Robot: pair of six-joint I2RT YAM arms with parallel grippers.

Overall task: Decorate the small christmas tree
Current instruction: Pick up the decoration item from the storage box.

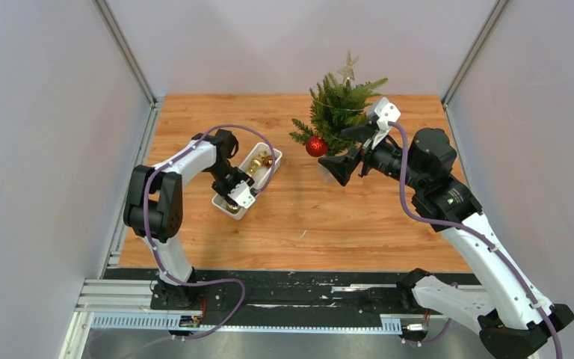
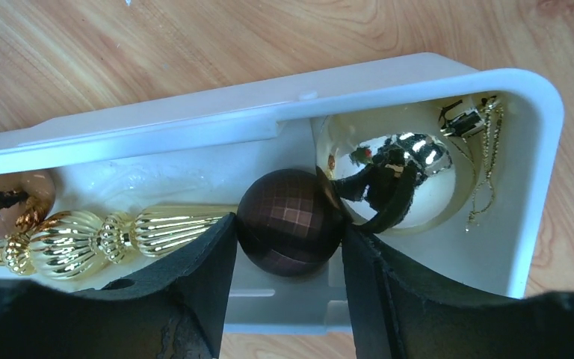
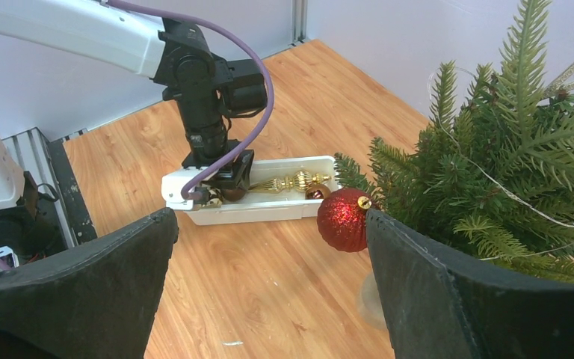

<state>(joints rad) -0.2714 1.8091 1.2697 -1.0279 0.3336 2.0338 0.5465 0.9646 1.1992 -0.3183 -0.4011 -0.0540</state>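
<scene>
The small christmas tree (image 1: 340, 108) stands at the back of the table with a star on top and a red glitter bauble (image 1: 316, 146) hanging from a low left branch. My right gripper (image 3: 269, 224) is open beside that bauble (image 3: 344, 219), its right finger close to it and nothing between the fingers. The white tray (image 2: 194, 123) holds a brown faceted bauble (image 2: 291, 222), a shiny gold ball (image 2: 396, 176) and a ribbed gold finial (image 2: 112, 235). My left gripper (image 2: 290, 232) reaches down into the tray, and both its fingers press the sides of the brown bauble.
A copper ball (image 2: 4, 209) lies at the tray's far end. The tray (image 1: 277, 156) lies at an angle left of centre on the wooden table. The tree's clear base (image 3: 370, 299) sits under my right finger. Grey walls enclose the table.
</scene>
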